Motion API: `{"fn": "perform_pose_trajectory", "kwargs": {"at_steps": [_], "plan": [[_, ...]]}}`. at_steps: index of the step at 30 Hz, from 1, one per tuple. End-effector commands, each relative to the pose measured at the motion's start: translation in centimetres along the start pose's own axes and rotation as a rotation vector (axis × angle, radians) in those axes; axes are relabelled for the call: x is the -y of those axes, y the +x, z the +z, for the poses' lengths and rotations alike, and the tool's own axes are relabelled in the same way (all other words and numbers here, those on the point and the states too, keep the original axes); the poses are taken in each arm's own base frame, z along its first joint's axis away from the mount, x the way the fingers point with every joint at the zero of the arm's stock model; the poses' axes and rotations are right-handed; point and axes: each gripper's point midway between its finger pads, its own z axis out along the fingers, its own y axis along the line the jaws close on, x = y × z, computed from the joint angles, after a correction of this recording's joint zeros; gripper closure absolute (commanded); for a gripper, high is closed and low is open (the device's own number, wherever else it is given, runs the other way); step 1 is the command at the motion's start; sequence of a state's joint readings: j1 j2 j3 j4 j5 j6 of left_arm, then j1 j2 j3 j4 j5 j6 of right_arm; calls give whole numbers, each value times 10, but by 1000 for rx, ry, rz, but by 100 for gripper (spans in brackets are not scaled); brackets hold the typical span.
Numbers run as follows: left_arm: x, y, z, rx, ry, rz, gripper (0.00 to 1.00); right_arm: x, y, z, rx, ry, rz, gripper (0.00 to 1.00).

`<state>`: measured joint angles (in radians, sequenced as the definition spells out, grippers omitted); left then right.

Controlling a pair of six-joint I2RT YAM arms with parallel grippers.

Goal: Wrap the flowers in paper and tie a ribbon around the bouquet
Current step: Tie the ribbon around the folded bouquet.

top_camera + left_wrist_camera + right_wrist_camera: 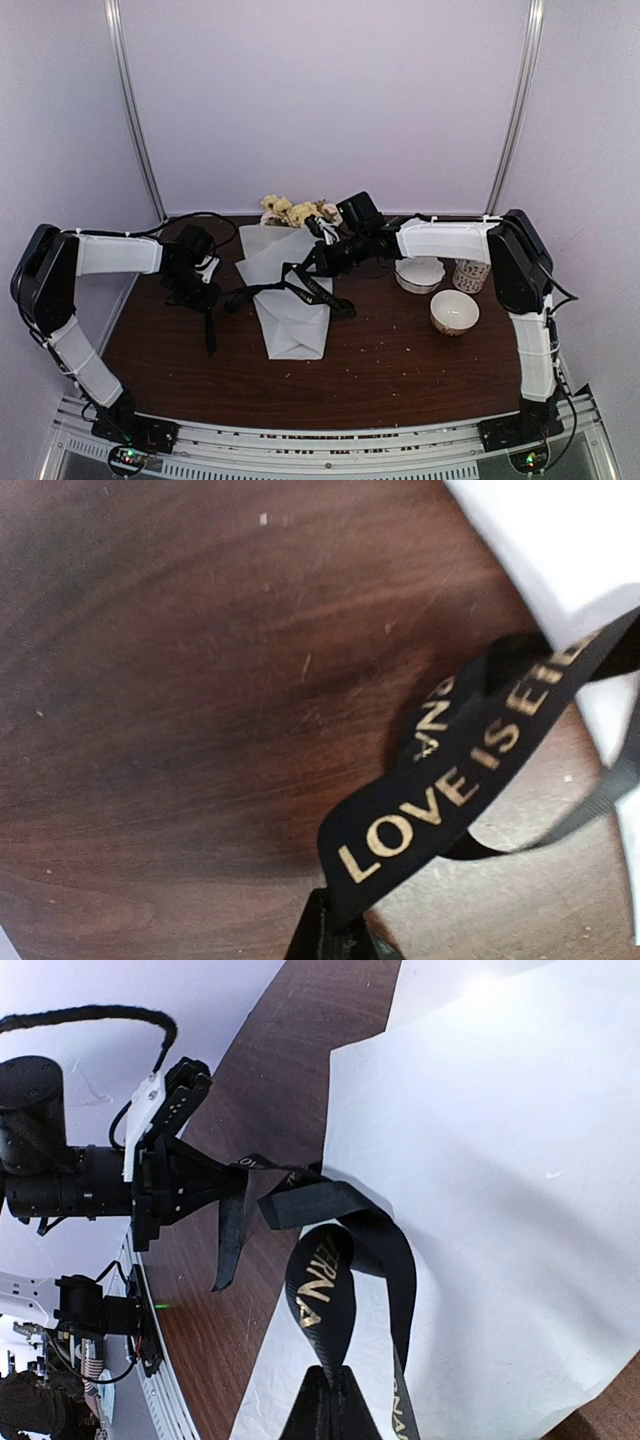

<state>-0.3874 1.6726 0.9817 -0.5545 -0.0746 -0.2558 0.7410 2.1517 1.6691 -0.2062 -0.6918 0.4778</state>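
Gripping the ribbon [450, 785] at two spots, L pincer [333, 938] & R pincer [335, 1395] each clenched on it, prob. to stretch it across paper [292, 325]; flowers [290, 210] at far edge of worktop [420, 370].

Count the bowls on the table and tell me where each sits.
2. The far bowl sits at the table's right, below the right arm; the near bowl sits closer to the bases, slightly further right. The arms may hide more.

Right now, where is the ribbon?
In the top view the ribbon stretches mid-table between the left pincer and right pincer, both shut on it, lying partly over the paper.
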Motion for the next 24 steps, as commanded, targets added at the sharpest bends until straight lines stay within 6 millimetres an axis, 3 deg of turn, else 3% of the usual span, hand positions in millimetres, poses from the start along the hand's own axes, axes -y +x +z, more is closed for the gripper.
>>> {"fn": "perform_pose_trajectory", "kwargs": {"at_steps": [1,8,22,24], "plan": [[8,-31,-30,140,36,0,100,-16,-15,-3,28,-11,-23,100],[19,-44,-47,185,33,41,100,-26,-27,3,51,-29,-26,100],[37,-59,-58,243,73,81,100,-35,-34,14,39,-40,-44,100],[14,-64,-57,273,68,-26,100,-27,-47,-2,75,-12,-48,100]]}}
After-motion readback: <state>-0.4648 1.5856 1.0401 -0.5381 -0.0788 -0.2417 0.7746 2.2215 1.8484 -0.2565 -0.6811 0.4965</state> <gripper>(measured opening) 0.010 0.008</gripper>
